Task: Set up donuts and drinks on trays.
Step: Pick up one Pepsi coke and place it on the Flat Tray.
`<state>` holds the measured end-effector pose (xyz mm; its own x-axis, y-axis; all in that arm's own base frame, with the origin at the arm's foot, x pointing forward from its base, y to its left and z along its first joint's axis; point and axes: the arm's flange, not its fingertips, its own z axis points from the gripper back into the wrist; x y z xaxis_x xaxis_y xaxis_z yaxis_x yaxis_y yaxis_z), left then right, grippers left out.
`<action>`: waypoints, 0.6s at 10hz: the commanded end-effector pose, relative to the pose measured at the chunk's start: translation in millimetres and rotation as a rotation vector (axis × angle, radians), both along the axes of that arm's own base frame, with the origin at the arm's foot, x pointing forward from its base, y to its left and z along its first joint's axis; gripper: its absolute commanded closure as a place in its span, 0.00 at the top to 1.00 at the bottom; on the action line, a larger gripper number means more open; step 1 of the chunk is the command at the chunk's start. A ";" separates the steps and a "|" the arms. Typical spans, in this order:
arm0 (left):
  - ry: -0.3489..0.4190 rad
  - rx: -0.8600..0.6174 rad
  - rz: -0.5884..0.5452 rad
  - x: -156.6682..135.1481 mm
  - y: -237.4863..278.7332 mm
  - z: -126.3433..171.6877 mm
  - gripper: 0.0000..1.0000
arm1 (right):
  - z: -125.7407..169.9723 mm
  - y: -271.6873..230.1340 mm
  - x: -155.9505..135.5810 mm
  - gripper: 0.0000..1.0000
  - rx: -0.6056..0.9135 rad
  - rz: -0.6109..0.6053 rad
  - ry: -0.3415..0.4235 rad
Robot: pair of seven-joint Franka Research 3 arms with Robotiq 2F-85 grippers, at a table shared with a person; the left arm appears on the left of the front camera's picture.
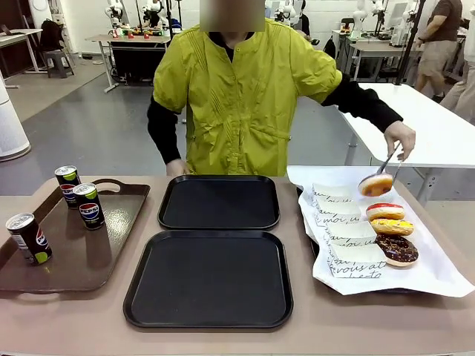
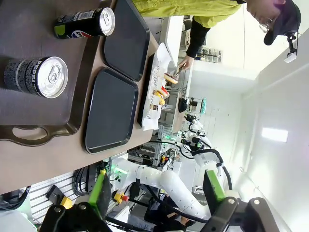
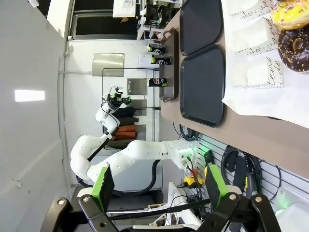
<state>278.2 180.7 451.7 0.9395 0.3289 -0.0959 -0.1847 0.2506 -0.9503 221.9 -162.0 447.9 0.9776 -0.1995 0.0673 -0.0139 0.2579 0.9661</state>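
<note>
**Right wrist view: right tool with its jaws wide apart, counter in the upper right of the frame.**

The right tool [image 3: 159, 193] rises from the bottom edge with its green pads [image 3: 103, 185] spread far apart. In the upper right, two black trays [image 3: 203, 84] lie side by side on the counter [image 3: 270, 140]. To their right, a white paper sheet [image 3: 289, 99] carries white script-printed boxes [image 3: 264, 72], a yellow-glazed donut [image 3: 289, 13] and a chocolate sprinkled donut [image 3: 293, 46] just beside it. Left of the black trays, a brown tray [image 3: 169, 72] holds three Pepsi cans [image 3: 158, 81]. A white robot arm [image 3: 135, 152] crosses the centre left.
</note>
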 end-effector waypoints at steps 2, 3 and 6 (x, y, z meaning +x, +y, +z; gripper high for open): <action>0.005 0.004 0.007 -0.2 -0.2 0.7 1.00 | -1.6 0.9 -0.6 1.00 0.003 -0.001 0.001; 0.005 0.004 0.007 -0.2 -0.2 0.7 1.00 | -1.6 0.9 -0.6 1.00 0.003 -0.001 0.001; 0.000 0.000 0.000 0.0 0.0 0.0 1.00 | -1.6 0.9 -0.6 1.00 0.003 -0.001 0.001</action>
